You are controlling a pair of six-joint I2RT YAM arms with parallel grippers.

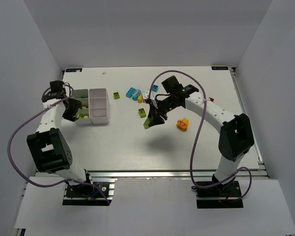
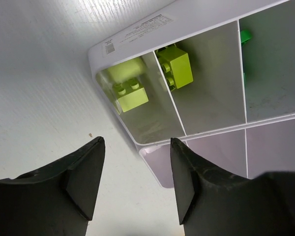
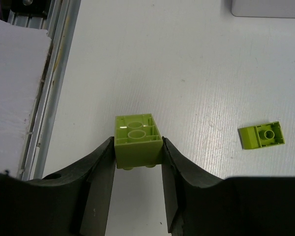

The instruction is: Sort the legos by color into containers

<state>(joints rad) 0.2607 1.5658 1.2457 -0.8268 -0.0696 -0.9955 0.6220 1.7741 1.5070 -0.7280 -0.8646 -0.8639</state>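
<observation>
The left gripper (image 2: pixel 136 142) stands open, its two black fingers (image 2: pixel 83 177) apart with nothing between them, hovering at the near corner of a white plastic tray (image 2: pixel 137 29) that is split by thin walls into square compartments. Just ahead of the fingertips, in the corner compartment, lies a lime-green two-stud plastic brick (image 2: pixel 131 96), slightly blurred. In the next compartment, ahead and to the right, sits a second lime-green plastic brick (image 2: pixel 176 66). Further right a darker green plastic brick (image 2: pixel 245 35) shows only partly past a wall. The right gripper (image 3: pixel 137 147) is closed on a lime-green square plastic brick (image 3: pixel 136 133), one finger pressed against each side, with the face bearing two round hollows turned toward the wrist camera, over the white counter (image 3: pixel 187 73). To the right of this gripper and well apart from it, a small lime-green sloped plastic piece (image 3: pixel 262 136) lies on the counter. In the top view a yellow-orange and red cluster of bricks (image 1: pixel 182 124) rests near the right gripper, on the side away from the tray, and cyan plastic bricks (image 1: pixel 133 92) lie between this gripper and the tray.
</observation>
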